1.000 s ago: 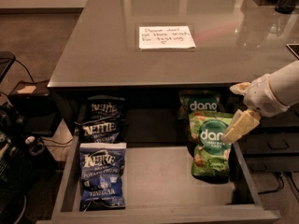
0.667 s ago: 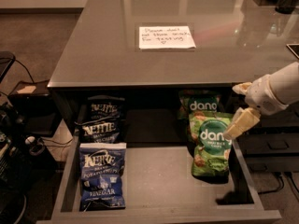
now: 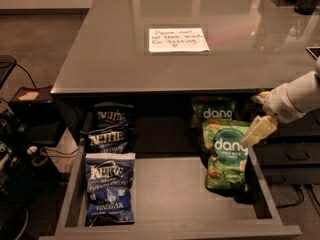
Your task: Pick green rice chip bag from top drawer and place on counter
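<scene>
The top drawer is pulled open below the counter. Two green rice chip bags lie at its right side: the front one leans back against the rear one, and the rear one sits partly under the counter's edge. My gripper reaches in from the right on a white arm. It hovers over the drawer's right wall, just right of the front green bag's top corner. Its pale fingers are apart and hold nothing.
Blue Kettle chip bags lie at the drawer's left: one in front, two stacked behind. A white handwritten note lies on the counter. Cables and equipment crowd the floor to the left. Lower drawer fronts are at the right.
</scene>
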Robot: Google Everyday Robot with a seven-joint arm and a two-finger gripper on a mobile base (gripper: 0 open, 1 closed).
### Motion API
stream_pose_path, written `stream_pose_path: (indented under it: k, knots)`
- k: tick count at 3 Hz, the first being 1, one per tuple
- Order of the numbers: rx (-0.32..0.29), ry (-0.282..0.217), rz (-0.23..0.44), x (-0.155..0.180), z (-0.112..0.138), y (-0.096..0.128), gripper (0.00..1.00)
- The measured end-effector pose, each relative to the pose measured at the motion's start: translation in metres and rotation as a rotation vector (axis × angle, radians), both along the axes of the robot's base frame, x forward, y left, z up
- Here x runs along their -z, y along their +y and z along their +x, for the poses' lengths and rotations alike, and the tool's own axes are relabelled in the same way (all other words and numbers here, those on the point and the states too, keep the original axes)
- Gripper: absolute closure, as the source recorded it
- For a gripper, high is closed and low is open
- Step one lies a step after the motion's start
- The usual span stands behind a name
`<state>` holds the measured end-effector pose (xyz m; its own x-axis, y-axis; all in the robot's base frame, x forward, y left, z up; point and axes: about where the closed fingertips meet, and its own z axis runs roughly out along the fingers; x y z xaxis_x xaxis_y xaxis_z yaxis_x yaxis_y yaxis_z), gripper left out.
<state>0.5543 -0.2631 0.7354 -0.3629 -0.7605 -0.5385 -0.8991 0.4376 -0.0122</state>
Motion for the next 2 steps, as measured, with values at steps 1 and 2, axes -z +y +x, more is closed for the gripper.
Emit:
stream_pose_path:
  k: [1,2]
  knots:
    - [0.016,0.028,0.006,0.016,0.001,-0.007,0.0]
    - [0.023,0.059,0.018,0.032,-0.001,-0.008,0.0]
